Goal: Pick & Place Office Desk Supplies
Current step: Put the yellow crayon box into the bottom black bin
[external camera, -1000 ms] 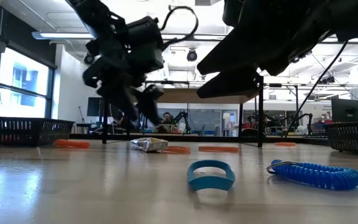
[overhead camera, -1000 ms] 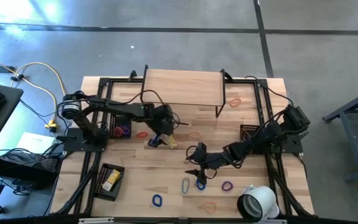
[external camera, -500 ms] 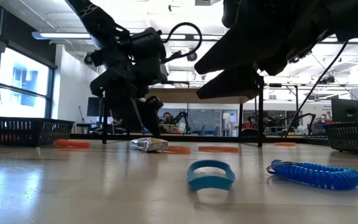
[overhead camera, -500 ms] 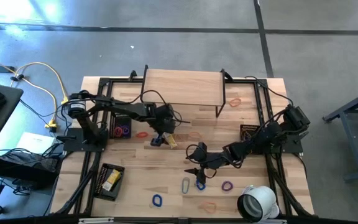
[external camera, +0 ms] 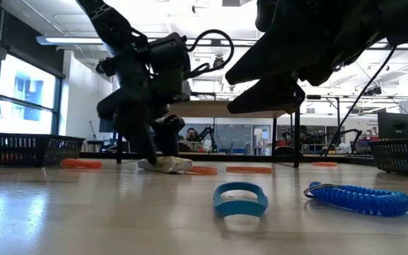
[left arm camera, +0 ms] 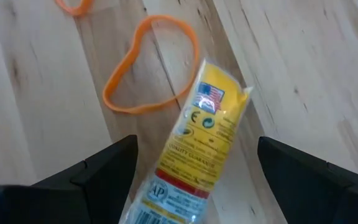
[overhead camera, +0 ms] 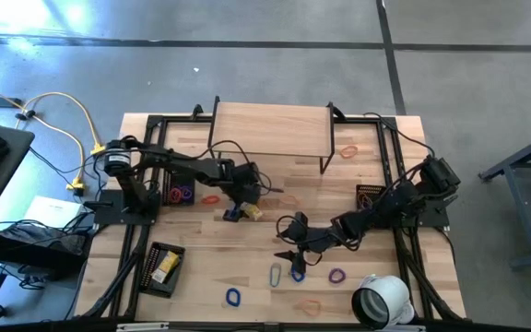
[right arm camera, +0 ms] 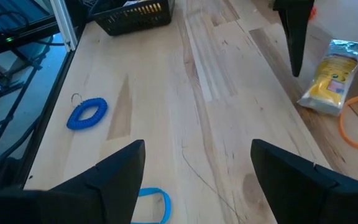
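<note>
Left gripper point(left arm camera: 194, 171): over the last second I have lowered it from clear of the table down around the yellow-and-white packet point(left arm camera: 194, 146), left of table centre. Fingers spread wide, one on each side of the packet, not yet touching it; nothing held. In the low view the fingertips sit at table level with the packet between them. Judgement: approach done, closing on the packet is the next step, then carry to a mesh basket point(overhead camera: 163, 267).

Packet: glossy film, pillow-shaped, crimped end, printed text and a small flag mark; lies flat, skewed to the finger line. Likely to crinkle and slip, so a mid-body pinch looks safer.

Orange rubber band point(left arm camera: 151, 65): thin, limp, bent loop, touching the packet's far end. It might drag along.

Right gripper point(overhead camera: 290, 257): has not moved in that second; hovers right of centre, near side, fingers apart, empty. Beside it: blue flat loop point(external camera: 240, 198), blue coiled loop point(external camera: 360, 197), purple loop point(overhead camera: 337, 275).

Table point(overhead camera: 275, 124): pale wood planks, smooth.
</note>
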Robot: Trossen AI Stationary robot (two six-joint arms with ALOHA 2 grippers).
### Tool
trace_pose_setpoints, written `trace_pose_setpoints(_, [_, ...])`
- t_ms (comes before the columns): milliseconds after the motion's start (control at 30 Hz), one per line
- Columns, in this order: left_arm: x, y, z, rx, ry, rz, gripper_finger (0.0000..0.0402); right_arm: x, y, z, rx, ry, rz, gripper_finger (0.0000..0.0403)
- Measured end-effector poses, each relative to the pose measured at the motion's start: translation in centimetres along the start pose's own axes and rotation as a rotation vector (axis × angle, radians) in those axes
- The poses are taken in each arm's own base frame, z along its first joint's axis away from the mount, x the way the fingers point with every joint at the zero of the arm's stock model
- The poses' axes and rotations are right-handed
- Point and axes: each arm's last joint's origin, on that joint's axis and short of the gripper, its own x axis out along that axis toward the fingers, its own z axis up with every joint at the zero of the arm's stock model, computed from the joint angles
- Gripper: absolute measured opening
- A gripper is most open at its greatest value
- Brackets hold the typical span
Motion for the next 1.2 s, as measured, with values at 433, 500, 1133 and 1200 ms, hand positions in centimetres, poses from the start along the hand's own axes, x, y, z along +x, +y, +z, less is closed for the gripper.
trace_pose_setpoints(433, [1.3,-0.5,0.1,-0.063,0.058,0.102,0.0324,0.0,0.0,0.1,0.001,-0.010,-0.009,0.0282])
trace_pose_setpoints(500, [1.4,-0.7,0.1,-0.081,0.063,0.115,0.0323,0.0,-0.1,0.1,0.001,-0.012,-0.013,0.0282])
trace_pose_setpoints(1133, [1.0,-2.1,0.4,-0.193,0.084,0.166,0.0200,0.0,-0.1,0.0,-0.004,-0.008,-0.016,0.0282])
trace_pose_setpoints(1200, [0.4,-2.3,0.4,-0.226,0.094,0.169,0.0191,0.0,-0.1,0.0,-0.005,-0.006,-0.017,0.0282])
